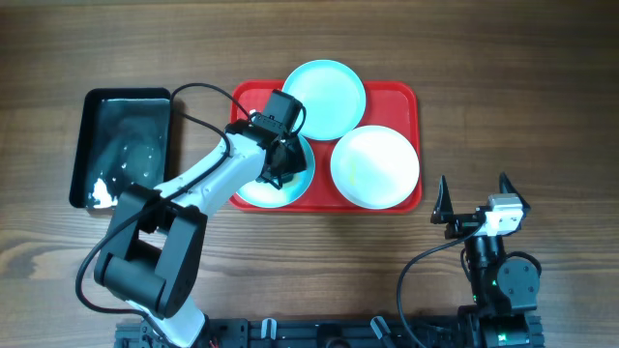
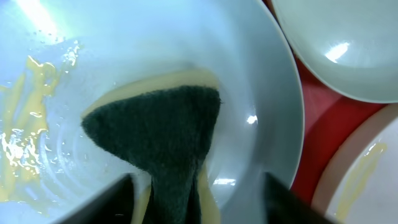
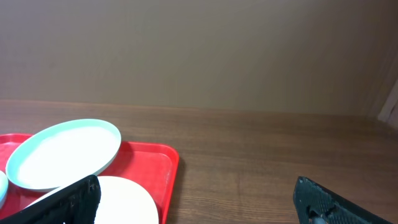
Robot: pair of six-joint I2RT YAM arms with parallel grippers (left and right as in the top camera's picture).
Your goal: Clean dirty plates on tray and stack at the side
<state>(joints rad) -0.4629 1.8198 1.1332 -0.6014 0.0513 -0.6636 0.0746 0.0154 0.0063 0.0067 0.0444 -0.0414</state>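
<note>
The left gripper (image 1: 279, 159) opens around a sponge (image 2: 155, 134) on the near-left plate (image 2: 249, 68) on the tray (image 1: 411, 97), with yellow smears (image 2: 25, 124) just beside it. The right gripper (image 1: 476, 201), open, sits well apart.

Left jaws opening; right jaws spread.

White left arm (image 1: 208, 179) with black joints, black cables (image 1: 200, 85), black right claw (image 1: 474, 186)

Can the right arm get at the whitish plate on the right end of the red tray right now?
Probably yes. The right tool sits open a little to the right of the whitish plate, with only bare table between them. The left tool is busy over the front-left plate.
</note>
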